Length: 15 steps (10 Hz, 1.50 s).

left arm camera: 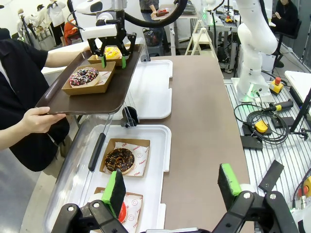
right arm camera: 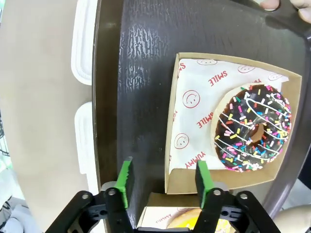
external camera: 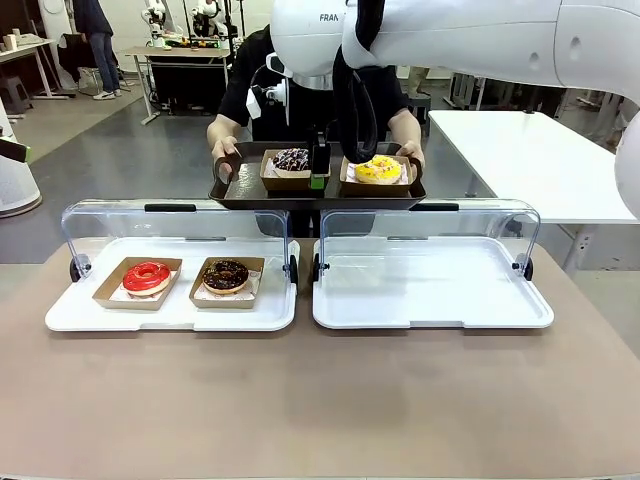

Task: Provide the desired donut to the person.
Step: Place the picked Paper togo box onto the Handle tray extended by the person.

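Observation:
The person at the far side holds a dark tray in both hands. On it stand two cardboard boxes, one with a sprinkled chocolate donut and one with a yellow donut. My right gripper hangs open between the two boxes, just above the tray, holding nothing. In the right wrist view my right gripper has one finger over the edge of the sprinkled donut's box, with the yellow donut at the bottom edge. My left gripper is open and empty off to the side of the near white tray.
On the table, the left white tray under a raised clear lid carries a red donut and a chocolate donut in boxes. The right white tray has its lid up too. Brown tabletop spreads in front.

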Available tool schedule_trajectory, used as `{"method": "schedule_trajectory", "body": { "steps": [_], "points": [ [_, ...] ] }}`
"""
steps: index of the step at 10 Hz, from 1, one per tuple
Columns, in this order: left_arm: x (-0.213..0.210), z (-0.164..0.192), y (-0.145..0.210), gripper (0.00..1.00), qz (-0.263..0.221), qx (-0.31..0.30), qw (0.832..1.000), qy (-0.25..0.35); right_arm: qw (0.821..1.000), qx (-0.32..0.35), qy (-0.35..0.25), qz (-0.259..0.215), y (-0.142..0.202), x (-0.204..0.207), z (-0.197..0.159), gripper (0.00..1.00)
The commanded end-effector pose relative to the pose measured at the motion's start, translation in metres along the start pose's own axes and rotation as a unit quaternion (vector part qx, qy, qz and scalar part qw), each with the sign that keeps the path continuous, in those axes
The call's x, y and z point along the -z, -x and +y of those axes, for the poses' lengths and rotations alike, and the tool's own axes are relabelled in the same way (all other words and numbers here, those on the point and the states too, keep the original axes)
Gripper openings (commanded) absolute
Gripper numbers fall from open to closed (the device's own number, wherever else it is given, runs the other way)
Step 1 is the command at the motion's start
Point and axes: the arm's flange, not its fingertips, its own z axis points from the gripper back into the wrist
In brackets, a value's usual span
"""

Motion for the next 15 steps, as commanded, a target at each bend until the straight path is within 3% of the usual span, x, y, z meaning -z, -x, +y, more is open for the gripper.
{"method": "schedule_trajectory", "body": {
  "steps": [1, 4, 6, 9, 15],
  "points": [
    [0.0, -0.001, -0.003, 1.0, -0.008, 0.002, 1.0, 0.001, 1.0, -0.006, 0.004, -0.005, 0.001, -0.001, -0.004, 1.0],
    [0.0, -0.001, -0.003, 1.0, -0.008, 0.002, 1.0, 0.001, 1.0, 0.006, -0.02, -0.009, 0.005, -0.012, 0.002, 1.0],
    [0.0, -0.001, -0.003, 1.0, -0.008, 0.002, 1.0, 0.001, 0.997, -0.002, -0.078, 0.017, 0.017, -0.049, 0.035, 1.0],
    [0.0, -0.001, -0.003, 1.0, -0.008, 0.002, 1.0, 0.001, 0.997, -0.029, -0.066, 0.003, 0.068, -0.116, 0.097, 1.0],
    [0.0, -0.001, -0.003, 1.0, -0.008, 0.002, 1.0, 0.001, 0.999, 0.013, 0.015, -0.034, 0.202, -0.158, 0.179, 1.0]
  ]
}}
